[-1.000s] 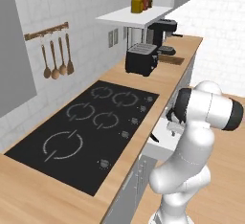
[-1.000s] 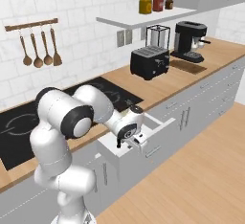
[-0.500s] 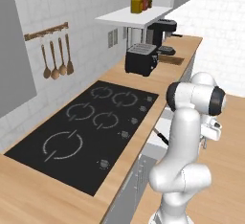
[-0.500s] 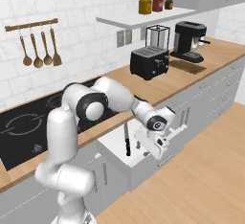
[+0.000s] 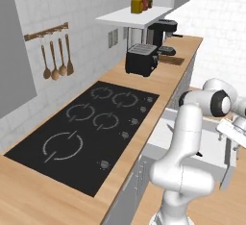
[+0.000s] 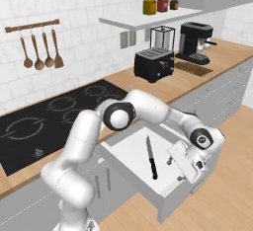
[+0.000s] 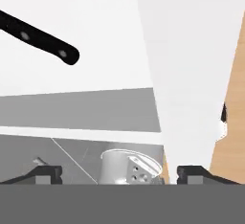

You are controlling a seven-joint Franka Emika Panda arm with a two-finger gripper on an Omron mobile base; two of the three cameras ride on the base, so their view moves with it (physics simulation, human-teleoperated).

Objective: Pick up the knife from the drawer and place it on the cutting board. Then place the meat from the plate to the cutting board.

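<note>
The drawer [image 6: 129, 152] stands pulled far out below the counter, white inside. In it lies the knife [image 6: 150, 158], blade toward the counter and black handle [image 7: 39, 38] toward the drawer's grey front. My gripper [image 6: 182, 170] hangs just over that front edge, to the right of the knife and apart from it; it also shows at the right edge [image 5: 233, 140]. Its fingertips [image 7: 46, 174] stand wide apart and hold nothing. The dark brown cutting board [image 6: 192, 68] lies on the counter by the coffee machine, seen too past the toaster [image 5: 171, 60]. Meat and plate are out of view.
A black toaster [image 6: 154, 64] and a coffee machine [image 6: 194, 41] stand on the wooden counter at the back right. The black hob [image 6: 54, 111] fills the counter left of the drawer. Wooden spoons [image 6: 39, 50] hang on the wall; jars [image 6: 149, 4] sit on the shelf.
The drawer has slid from slightly open to far out, uncovering the knife. My hand travelled outward with the drawer front, away from the counter.
</note>
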